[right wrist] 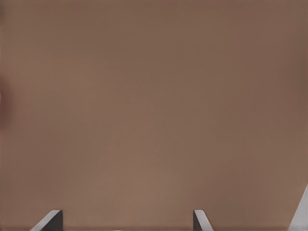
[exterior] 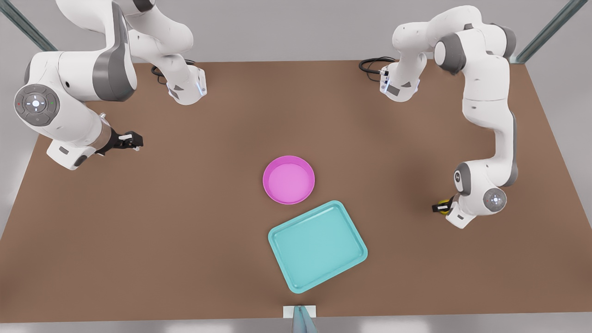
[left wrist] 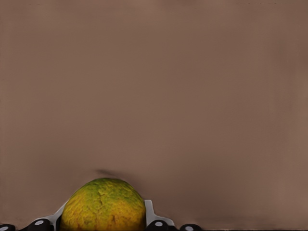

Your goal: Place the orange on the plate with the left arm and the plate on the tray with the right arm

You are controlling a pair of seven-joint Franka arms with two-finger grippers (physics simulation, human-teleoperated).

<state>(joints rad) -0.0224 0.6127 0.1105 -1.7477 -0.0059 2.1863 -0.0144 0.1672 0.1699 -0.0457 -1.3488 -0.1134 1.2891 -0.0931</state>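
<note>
- Nearest the front camera, the teal rectangular tray with rounded corners and a low rim (exterior: 318,245) lies bare and askew on the brown table (exterior: 185,231), a landing spot waiting for its load.
- Just beyond, near one tray corner but apart from it, the round bright pink shallow plate (exterior: 288,180) sits with nothing in it, midway between the arms so both can reach it.
- At the front view's right, the left gripper (exterior: 440,206) hangs low over the table, well apart from the plate, its jaws clamped on the small yellow-orange fruit with greenish patches, the orange (left wrist: 103,206). By this reading the grasp is made and the carry to the plate is not yet done.
- In the front view the wrist hides most of the orange; the wrist camera cuts off its lower half. Whether the fruit is clear of the table cannot be told.
- Farther off, at the front view's left, the right gripper (exterior: 132,140) waits above bare table, jaws apart, its fingertips (right wrist: 50,220) showing wide-set, presumably until the plate is loaded.
- A pale object (exterior: 299,312) at the near table edge is cut off and hard to identify.
</note>
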